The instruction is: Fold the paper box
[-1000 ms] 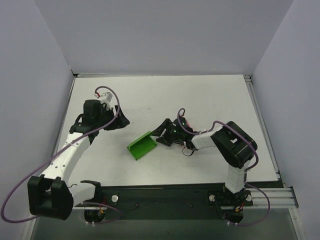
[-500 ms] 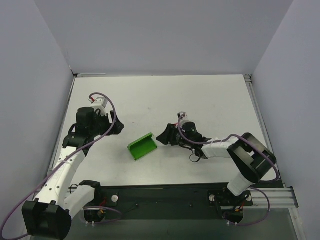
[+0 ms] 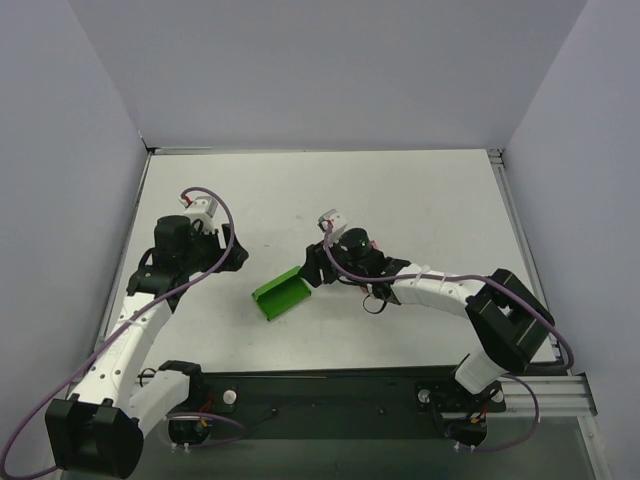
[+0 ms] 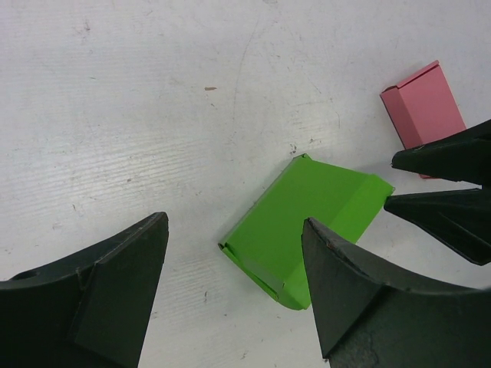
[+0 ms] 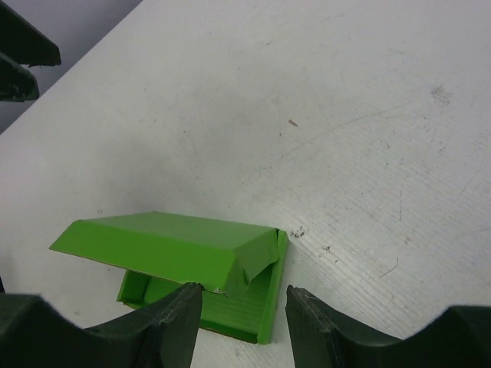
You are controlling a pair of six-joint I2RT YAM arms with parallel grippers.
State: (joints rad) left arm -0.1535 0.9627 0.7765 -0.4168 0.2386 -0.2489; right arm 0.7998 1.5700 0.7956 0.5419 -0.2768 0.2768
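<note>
Top external shows the left gripper (image 3: 240, 257) gaping wide, the right gripper (image 3: 311, 270) parted, unclamped, at the paper box (image 3: 282, 293).

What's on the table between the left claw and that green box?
Nothing: only bare table separates the left gripper from the paper box, in the top view.

Pink box (image 4: 423, 103) partly behind right jaws

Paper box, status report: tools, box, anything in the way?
Left tool open, hovering clear. Right tool open, tips straddling edge of paper box. Lid flap half-raised. One pink box close by, not blocking.
</note>
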